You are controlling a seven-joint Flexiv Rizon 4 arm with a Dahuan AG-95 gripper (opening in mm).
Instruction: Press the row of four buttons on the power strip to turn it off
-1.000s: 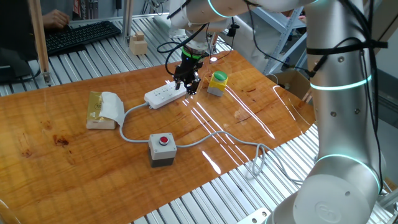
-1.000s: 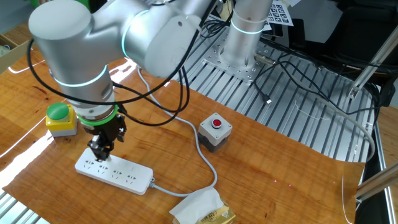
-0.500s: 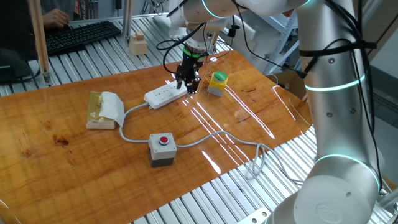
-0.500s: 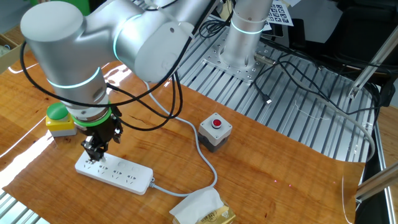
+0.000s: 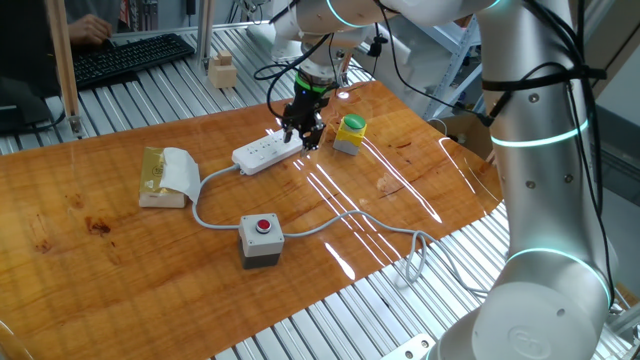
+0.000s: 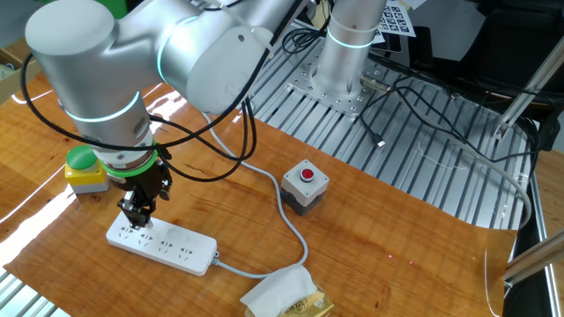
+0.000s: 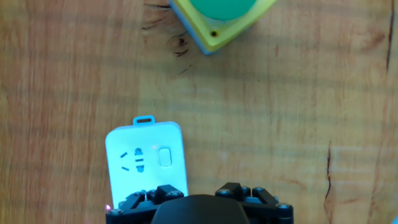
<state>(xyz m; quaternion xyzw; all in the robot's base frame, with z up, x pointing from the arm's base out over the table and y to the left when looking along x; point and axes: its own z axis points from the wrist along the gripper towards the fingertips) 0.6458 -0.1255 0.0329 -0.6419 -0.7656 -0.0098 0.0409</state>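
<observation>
**Hand view: pincer parked over the strip's end**

Hand view first, left to right: the strip pokes up from the bottom edge, its rounded end with a little hanging tab toward the top, one socket showing and one button just right of that socket. The other three buttons are hidden under the black pincer body that fills the bottom of the picture. Up top, right of centre, the yellow box with its green cap sits well apart from the strip on bare tabletop. Both fingertips come into sight, standing apart, but I cannot tell whether the pincer touches anything.

Over to one fixed view, again from the left: a tissue pack, then the grey cable curling round, the grey box with the red button near the front, and the strip lying slantwise mid-tabletop. The pincer points straight down at the strip's right-hand end, and the green-capped box is just beside it on the right.

From the other fixed view: green cap far left, pincer down low over the strip's left end, red-button box off to the right, tissue pack at the bottom edge. Contact with the strip cannot be made out here either.
</observation>
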